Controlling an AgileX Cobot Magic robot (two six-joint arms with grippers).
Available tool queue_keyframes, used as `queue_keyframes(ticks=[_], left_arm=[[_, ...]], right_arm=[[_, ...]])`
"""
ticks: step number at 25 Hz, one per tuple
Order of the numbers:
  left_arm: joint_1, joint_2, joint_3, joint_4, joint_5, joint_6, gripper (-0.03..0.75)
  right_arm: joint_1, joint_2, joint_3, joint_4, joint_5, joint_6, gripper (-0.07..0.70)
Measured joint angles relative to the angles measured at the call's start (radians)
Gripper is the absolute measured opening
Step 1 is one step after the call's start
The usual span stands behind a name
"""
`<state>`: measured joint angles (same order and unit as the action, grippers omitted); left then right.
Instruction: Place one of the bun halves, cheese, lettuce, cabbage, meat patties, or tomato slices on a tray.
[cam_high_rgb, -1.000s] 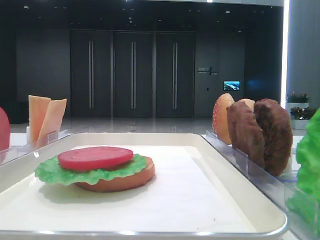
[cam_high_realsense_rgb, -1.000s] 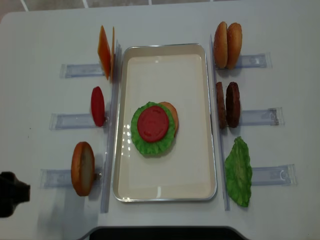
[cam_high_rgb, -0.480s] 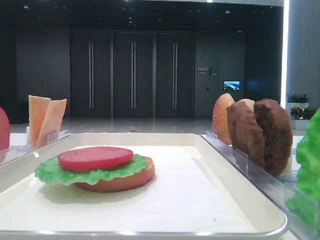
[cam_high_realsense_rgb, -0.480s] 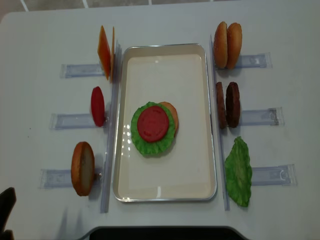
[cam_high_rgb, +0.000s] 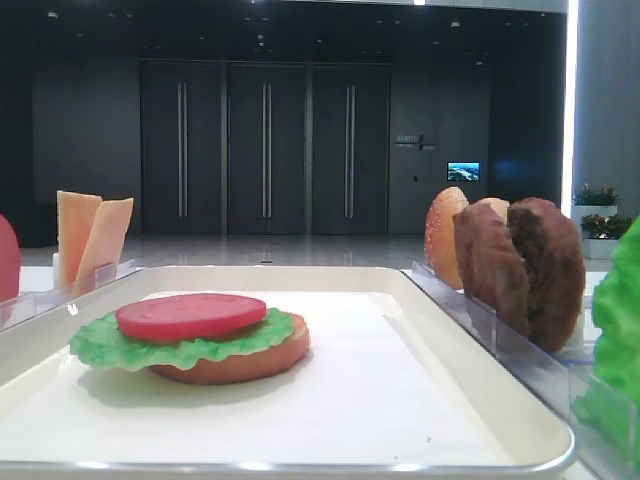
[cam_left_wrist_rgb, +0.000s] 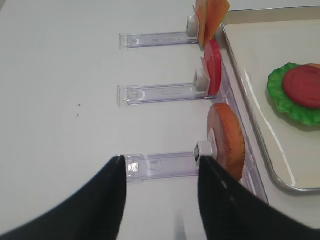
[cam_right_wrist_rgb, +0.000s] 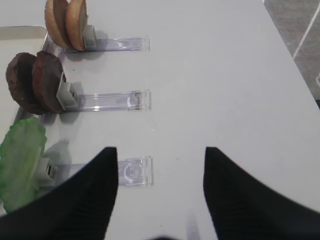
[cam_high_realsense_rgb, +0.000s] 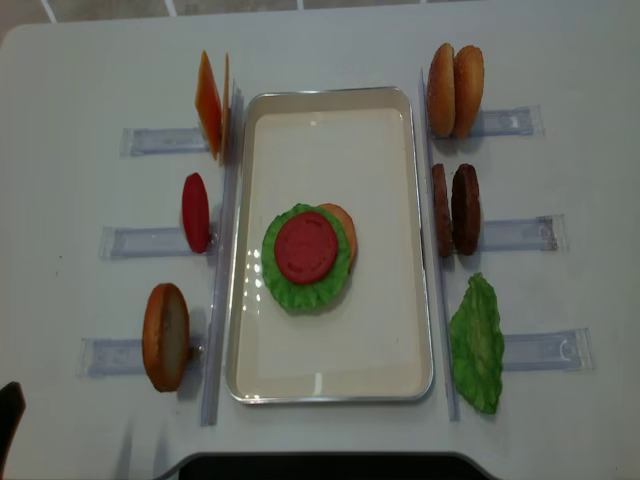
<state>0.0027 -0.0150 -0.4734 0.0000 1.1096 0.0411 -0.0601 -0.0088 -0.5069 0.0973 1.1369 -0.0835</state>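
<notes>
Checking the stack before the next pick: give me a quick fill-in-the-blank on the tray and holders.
1. On the tray, the tomato slice lies on the ____.
2. The two meat patties stand ____ of the tray.
3. The left gripper holds ____.
4. The cheese stands in a clear ____.

Missing: lettuce; right; nothing; holder

Setting: indoor demo or lab space in a large hall, not a kitchen. Evidence: tall dark panelled doors (cam_high_rgb: 265, 150) behind the white desk (cam_high_realsense_rgb: 90, 70), polished floor, a small lit wall screen (cam_high_rgb: 463, 171), potted plants (cam_high_rgb: 597, 196) at right. Toy food stands upright in clear plastic holders (cam_high_realsense_rgb: 150, 140) flanking a white tray (cam_high_realsense_rgb: 330, 120).
</notes>
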Motion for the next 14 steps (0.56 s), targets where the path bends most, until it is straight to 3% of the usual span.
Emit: queue_keyframes(ticks=[6, 14], left_arm=[[0.000, 0.000, 0.000, 0.000, 0.000, -0.001, 0.347], [0.000, 0.000, 0.000, 0.000, 0.000, -0.001, 0.260]], right_arm=[[0.000, 0.000, 0.000, 0.000, 0.000, 0.000, 0.370], [0.000, 0.000, 0.000, 0.000, 0.000, 0.000, 0.370]])
